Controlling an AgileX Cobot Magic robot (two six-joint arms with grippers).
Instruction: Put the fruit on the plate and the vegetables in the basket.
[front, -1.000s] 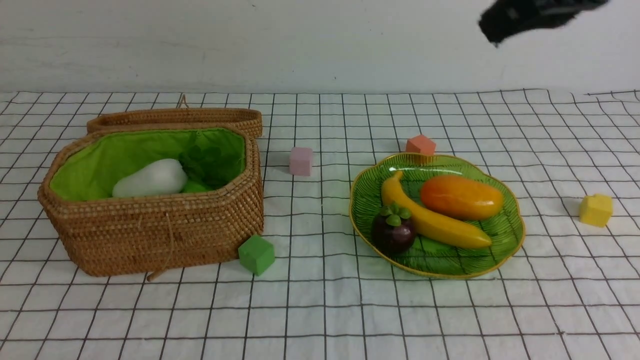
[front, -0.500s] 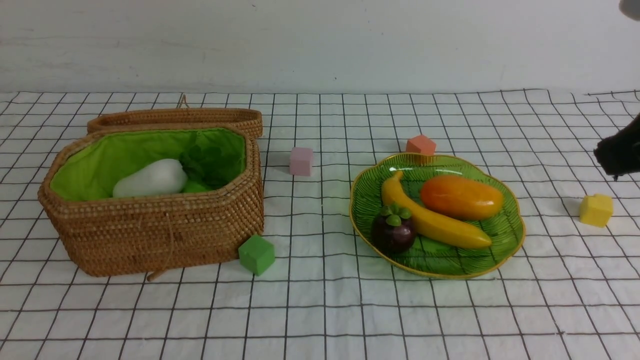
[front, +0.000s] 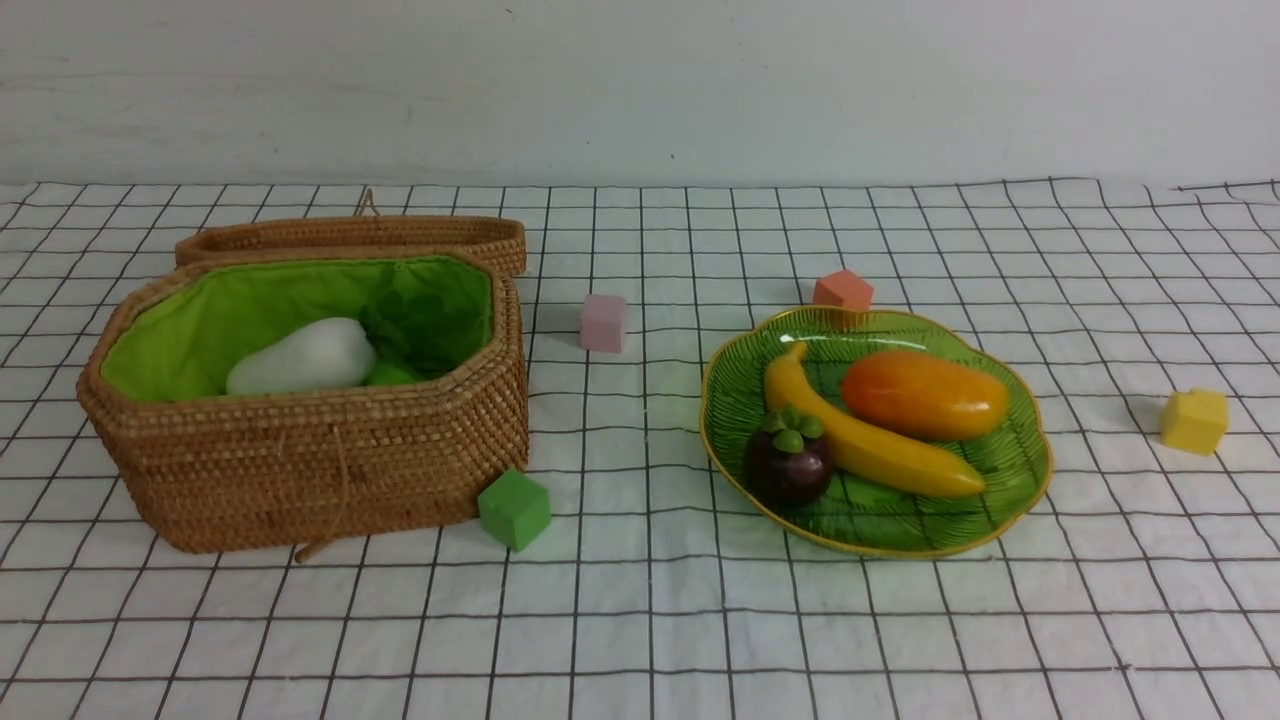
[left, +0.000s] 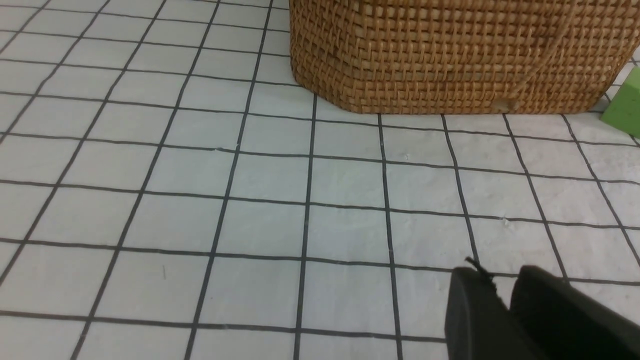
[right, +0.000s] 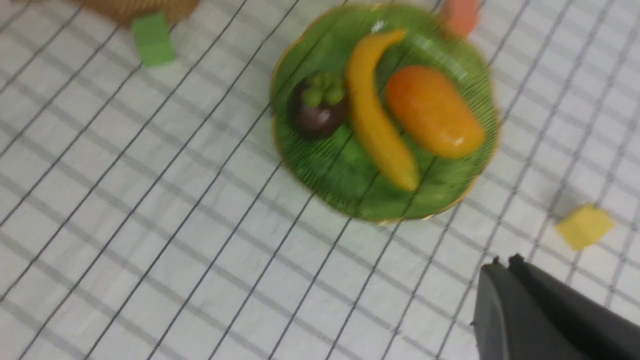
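The green ribbed plate (front: 880, 515) holds the banana (front: 860, 440), mango (front: 925, 393) and mangosteen (front: 787, 462). The open wicker basket (front: 300, 470) holds the white radish (front: 300, 357), dark green leaves (front: 415, 320) and a bit of light-green cucumber (front: 392, 374); the carrot's body is hidden. Neither gripper shows in the front view. In the left wrist view my left gripper (left: 502, 277) is part open and empty, low over the cloth near the basket's wall (left: 450, 55). In the right wrist view my right gripper (right: 505, 262) is shut and empty, off to the side of the plate (right: 345, 175).
The basket's lid (front: 350, 235) lies behind the basket. Foam cubes lie on the checked cloth: green (front: 514, 508) at the basket's front corner, pink (front: 603, 322) between basket and plate, orange (front: 842, 290) behind the plate, yellow (front: 1193, 421) at the far right.
The right arm's dark shape went from the top right, down the right edge, and out of the front view. Fruit, vegetables and cubes have not moved.
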